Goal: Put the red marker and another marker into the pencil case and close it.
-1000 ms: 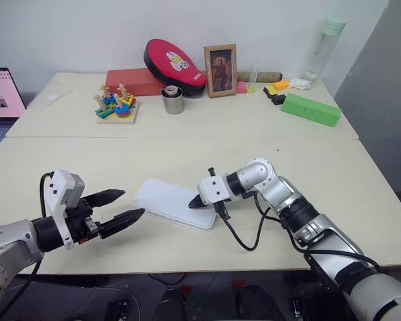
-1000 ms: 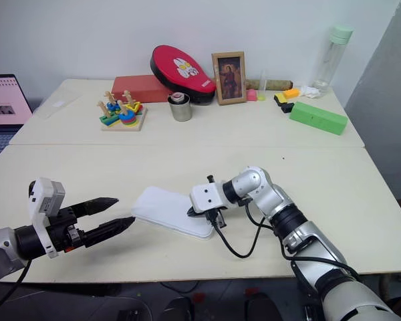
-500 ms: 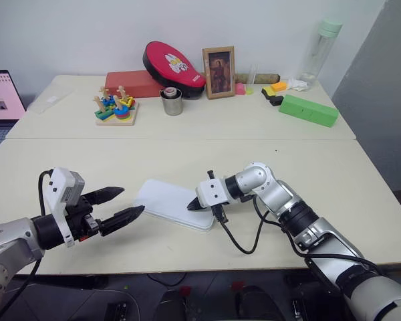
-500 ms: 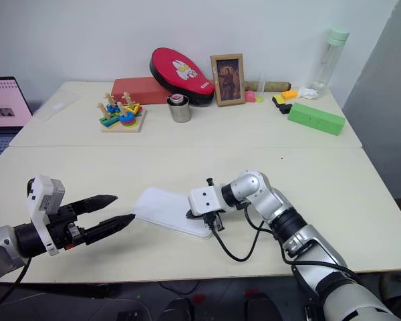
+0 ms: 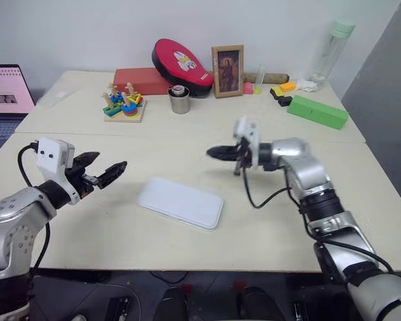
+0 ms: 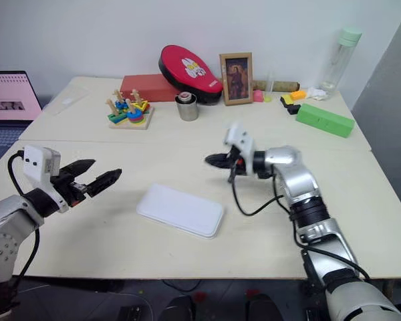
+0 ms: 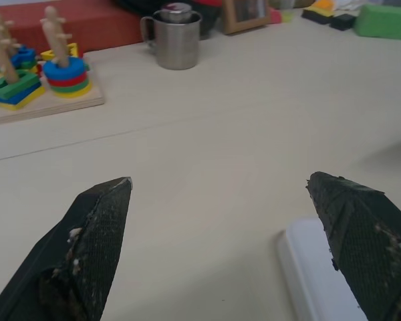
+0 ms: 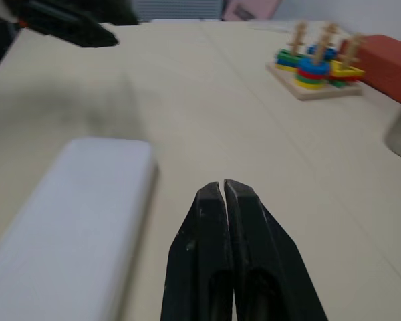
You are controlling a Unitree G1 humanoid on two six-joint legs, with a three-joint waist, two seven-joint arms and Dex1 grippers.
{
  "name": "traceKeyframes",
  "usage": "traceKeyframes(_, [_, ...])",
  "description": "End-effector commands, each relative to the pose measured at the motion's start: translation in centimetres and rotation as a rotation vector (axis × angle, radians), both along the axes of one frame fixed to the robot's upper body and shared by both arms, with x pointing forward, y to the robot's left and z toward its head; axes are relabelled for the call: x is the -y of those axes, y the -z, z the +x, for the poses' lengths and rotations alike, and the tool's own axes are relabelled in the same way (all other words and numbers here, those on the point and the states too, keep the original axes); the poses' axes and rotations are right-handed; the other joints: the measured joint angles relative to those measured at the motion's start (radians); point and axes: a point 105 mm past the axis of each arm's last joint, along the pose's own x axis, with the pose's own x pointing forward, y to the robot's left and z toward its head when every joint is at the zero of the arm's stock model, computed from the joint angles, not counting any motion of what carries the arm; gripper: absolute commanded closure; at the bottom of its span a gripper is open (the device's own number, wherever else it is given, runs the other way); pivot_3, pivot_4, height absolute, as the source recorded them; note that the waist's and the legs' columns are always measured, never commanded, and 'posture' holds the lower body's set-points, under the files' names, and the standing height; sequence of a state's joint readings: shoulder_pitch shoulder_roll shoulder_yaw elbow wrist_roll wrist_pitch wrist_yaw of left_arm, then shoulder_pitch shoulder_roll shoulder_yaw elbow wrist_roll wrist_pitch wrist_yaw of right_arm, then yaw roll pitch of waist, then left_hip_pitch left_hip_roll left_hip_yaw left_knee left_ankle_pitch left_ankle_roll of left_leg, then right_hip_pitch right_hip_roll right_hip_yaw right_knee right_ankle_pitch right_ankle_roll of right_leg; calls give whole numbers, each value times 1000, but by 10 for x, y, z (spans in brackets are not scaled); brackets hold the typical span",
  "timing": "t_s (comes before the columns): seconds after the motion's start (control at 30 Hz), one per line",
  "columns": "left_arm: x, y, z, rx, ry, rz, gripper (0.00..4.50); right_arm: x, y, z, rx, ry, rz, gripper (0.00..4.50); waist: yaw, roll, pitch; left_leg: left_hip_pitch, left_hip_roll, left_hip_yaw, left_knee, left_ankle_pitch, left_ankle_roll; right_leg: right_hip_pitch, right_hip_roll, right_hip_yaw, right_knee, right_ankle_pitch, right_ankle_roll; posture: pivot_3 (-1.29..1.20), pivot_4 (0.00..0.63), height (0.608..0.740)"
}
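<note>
Left eye view: 1 pencil case [image 5: 180,202], 2 tools.

The pencil case [image 5: 180,202] is plain glossy white, lying between the two sets of black fingers. The table [image 5: 120,234] under them is pale cream. Beyond the fingertips sit a bright green box [image 5: 313,111], a red pad [image 5: 182,57] and a multicoloured ring stacker [image 5: 123,103].

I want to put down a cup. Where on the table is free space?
Free: the near table on both sides of the white pencil case, and the strip in front of the green box. Crowded: the back edge, around the ring toy and metal cup.
</note>
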State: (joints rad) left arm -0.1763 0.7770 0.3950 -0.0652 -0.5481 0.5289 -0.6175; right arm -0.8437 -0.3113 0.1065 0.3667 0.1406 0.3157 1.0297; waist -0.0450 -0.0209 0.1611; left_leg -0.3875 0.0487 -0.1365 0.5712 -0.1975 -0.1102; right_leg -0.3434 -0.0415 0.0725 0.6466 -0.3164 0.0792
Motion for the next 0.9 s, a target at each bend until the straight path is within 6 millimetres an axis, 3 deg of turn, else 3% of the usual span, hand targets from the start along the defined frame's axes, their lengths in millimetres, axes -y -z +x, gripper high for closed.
traceKeyframes(0.03, [-23,-14,12,102,-95,84,0,46,-23,15,8,217,98,3586,1,-2,-1,-3,0,0,0,0,0,-1,0,0,0,0,0,0,150,740])
traceKeyframes(0.27, [-46,-19,17,116,-138,100,0,82,-24,5,14,326,80,3267,-8,-1,-1,-10,0,0,0,0,0,-8,0,0,0,0,0,0,150,740])
traceKeyframes(0.47, [-43,-18,19,105,-115,96,0,88,-25,1,8,349,89,3267,-13,-1,-1,-9,0,0,0,0,0,-7,0,0,0,0,0,0,150,740])
traceKeyframes(0.67, [-40,-21,20,104,-101,94,0,88,-21,-4,-9,356,100,2082,-10,-2,-1,-9,0,0,1,0,0,-7,0,0,0,1,1,0,150,740])
traceKeyframes(0.9, [-40,-22,18,101,-100,91,0,88,-17,-5,-18,353,94,366,-10,-2,-1,-10,0,0,1,0,0,-7,0,0,0,1,1,0,150,740])
